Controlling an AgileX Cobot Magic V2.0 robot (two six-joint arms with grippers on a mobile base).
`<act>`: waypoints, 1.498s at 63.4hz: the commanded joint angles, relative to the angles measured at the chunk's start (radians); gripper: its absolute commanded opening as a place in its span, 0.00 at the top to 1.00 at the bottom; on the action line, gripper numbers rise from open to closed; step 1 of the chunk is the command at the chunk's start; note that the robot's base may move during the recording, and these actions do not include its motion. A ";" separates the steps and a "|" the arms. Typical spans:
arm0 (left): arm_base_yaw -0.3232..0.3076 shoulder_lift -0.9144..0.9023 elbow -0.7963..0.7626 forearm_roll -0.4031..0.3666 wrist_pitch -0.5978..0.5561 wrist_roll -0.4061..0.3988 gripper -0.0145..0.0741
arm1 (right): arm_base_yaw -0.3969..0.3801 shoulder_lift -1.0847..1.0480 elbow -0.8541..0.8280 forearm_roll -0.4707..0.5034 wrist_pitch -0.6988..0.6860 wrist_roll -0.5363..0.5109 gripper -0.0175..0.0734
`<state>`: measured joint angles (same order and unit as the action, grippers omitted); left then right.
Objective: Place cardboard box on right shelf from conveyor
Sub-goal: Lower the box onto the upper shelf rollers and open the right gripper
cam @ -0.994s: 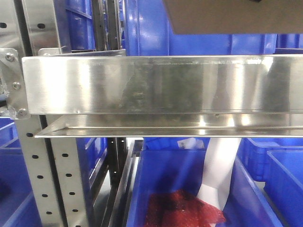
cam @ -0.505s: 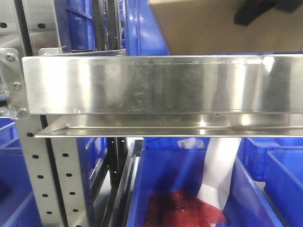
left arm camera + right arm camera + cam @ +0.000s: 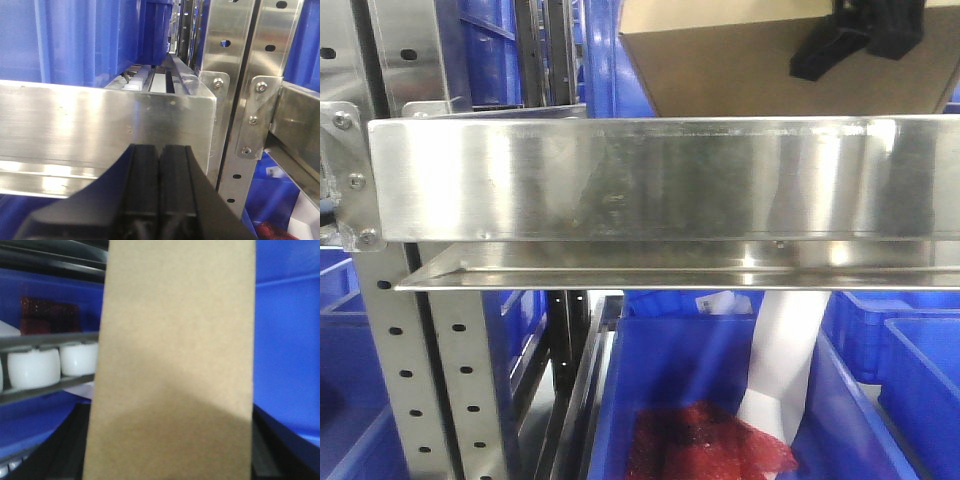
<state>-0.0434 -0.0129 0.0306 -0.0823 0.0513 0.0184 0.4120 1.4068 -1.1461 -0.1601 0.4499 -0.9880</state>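
The cardboard box (image 3: 760, 75) hangs just above and behind the tall front lip of the right shelf (image 3: 650, 180), its lower edge hidden by that lip, so whether it touches the shelf floor cannot be told. It seems to be held high so that it clears the lip before being set down, which would make this the lowering step, with the release not yet done. In the right wrist view the box (image 3: 172, 365) fills the middle of the picture as a plain tan face, with white rollers (image 3: 52, 365) of the shelf bed and a blue bin (image 3: 287, 340) behind it. The right gripper (image 3: 855, 35) shows in the front view as a black shape against the box's upper right side; it looks clamped on the box, though the fingertips are out of sight. The left gripper (image 3: 160, 195) is pressed together on nothing, waiting low in front of a steel lip (image 3: 100, 125) beside the perforated upright (image 3: 250, 90), seemingly parked out of the way.
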 commanded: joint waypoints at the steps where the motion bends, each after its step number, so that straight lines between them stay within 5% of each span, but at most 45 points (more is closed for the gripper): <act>1: 0.000 -0.012 -0.003 -0.009 -0.091 -0.007 0.97 | 0.002 -0.029 -0.035 0.008 -0.070 0.023 0.73; 9: 0.000 -0.012 -0.003 -0.009 -0.091 -0.007 0.97 | 0.002 -0.029 -0.035 0.008 -0.079 0.096 0.55; 19: 0.000 -0.012 -0.003 -0.009 -0.091 -0.007 0.97 | 0.002 -0.029 -0.035 0.008 -0.113 0.167 0.09; 44: 0.000 -0.012 -0.003 -0.009 -0.091 -0.007 0.97 | 0.002 -0.095 -0.035 0.028 -0.086 0.167 0.12; 79: 0.000 -0.012 -0.003 -0.009 -0.091 -0.007 0.97 | 0.004 -0.221 -0.035 0.301 0.043 0.171 0.12; 87: 0.000 -0.012 -0.003 -0.009 -0.091 -0.007 0.97 | 0.004 -0.266 -0.035 0.340 0.044 0.302 0.12; 95: 0.000 -0.012 -0.003 -0.009 -0.091 -0.007 0.97 | 0.003 -0.325 -0.015 0.313 0.024 0.563 0.19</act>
<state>-0.0434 -0.0129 0.0306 -0.0823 0.0513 0.0184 0.4163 1.1411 -1.1461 0.1577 0.5591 -0.5770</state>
